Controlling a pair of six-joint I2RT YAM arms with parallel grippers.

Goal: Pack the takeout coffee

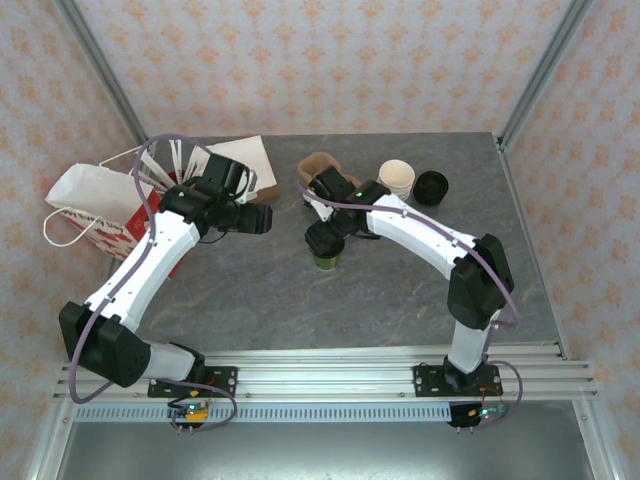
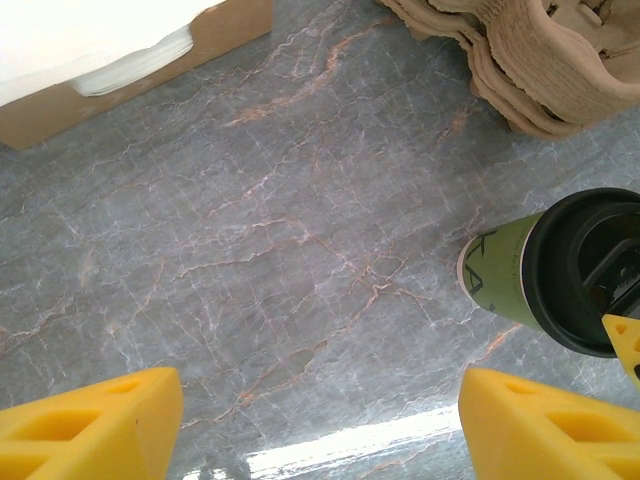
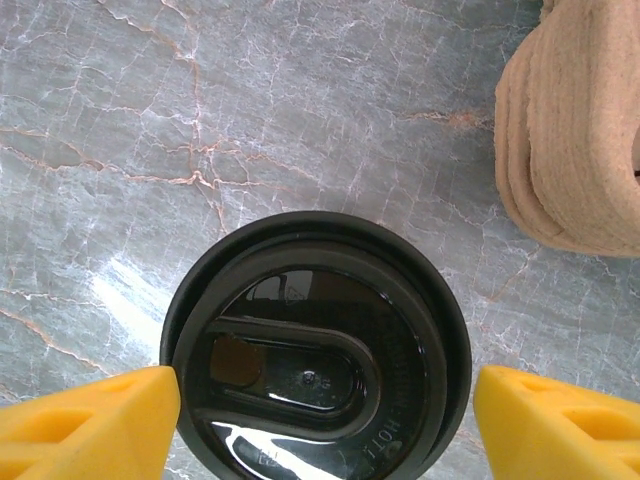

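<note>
Bending down over the takeout coffee (image 2: 545, 270), my right gripper (image 3: 327, 405) straddles its black lid, fingers apart; my left gripper (image 2: 320, 425) hovers nearby, also spread.

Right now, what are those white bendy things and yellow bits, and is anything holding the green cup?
Those are two white robot arms bolted at the table's near edge. One picture looks down from above. The other two come from small cameras on the wrists, so the yellow wedges are the arms' own fingers. On the grey marbled table are a green-sided paper cup with a black round lid, brown moulded cardboard cup trays, a stack of cream paper cups and a white-and-red paper bag. The left gripper is open over the table. The right gripper hangs open, one finger each side of the cup's lid. Nothing is lifted.
</note>
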